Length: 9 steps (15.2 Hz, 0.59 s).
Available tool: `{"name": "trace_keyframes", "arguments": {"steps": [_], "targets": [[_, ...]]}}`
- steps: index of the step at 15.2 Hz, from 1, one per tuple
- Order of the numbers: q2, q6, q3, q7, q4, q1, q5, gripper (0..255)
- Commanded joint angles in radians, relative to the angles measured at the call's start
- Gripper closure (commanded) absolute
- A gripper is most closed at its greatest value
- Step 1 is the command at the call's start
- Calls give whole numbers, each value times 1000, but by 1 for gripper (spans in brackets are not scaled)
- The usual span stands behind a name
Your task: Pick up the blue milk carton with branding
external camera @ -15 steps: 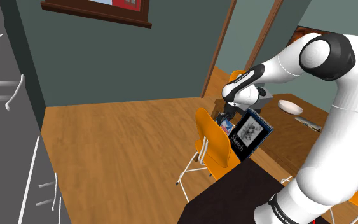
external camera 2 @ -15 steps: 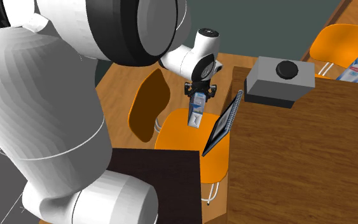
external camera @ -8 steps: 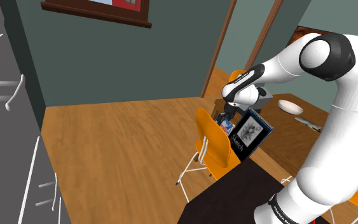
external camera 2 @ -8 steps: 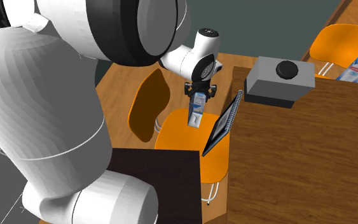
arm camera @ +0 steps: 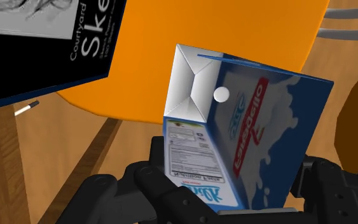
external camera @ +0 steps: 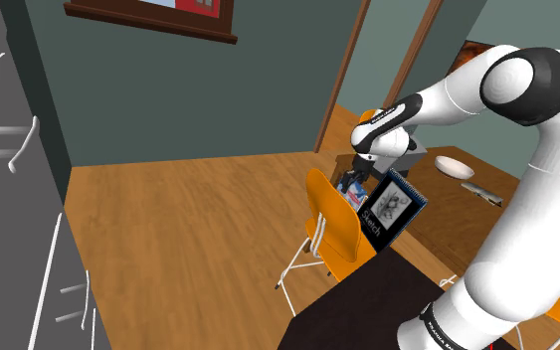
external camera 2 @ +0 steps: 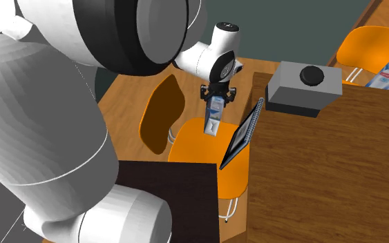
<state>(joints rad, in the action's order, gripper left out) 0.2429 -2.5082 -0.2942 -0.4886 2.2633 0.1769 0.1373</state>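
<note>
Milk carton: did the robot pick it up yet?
Grabbing looks done: the jaws are shut on the blue milk carton, one on each side. In hand: the lift. The carton is tilted over the orange chair seat, and I cannot tell if it is clear. Left: raising it well above the seat and the sketchbook beside it.

We are looking down beside the stand (external camera: 367,303), behind the arm (external camera 2: 48,138), and closely from the wrist. All are sharing the orange chair (external camera: 329,224).
</note>
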Motion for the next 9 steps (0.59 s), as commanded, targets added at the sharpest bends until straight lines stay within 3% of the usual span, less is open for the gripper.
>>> {"name": "trace_keyframes", "arguments": {"steps": [1, 9], "targets": [[-20, 23, -5, 7, -5, -3, -12, 255], [-102, 121, -19, 40, -25, -12, -57, 255]]}}
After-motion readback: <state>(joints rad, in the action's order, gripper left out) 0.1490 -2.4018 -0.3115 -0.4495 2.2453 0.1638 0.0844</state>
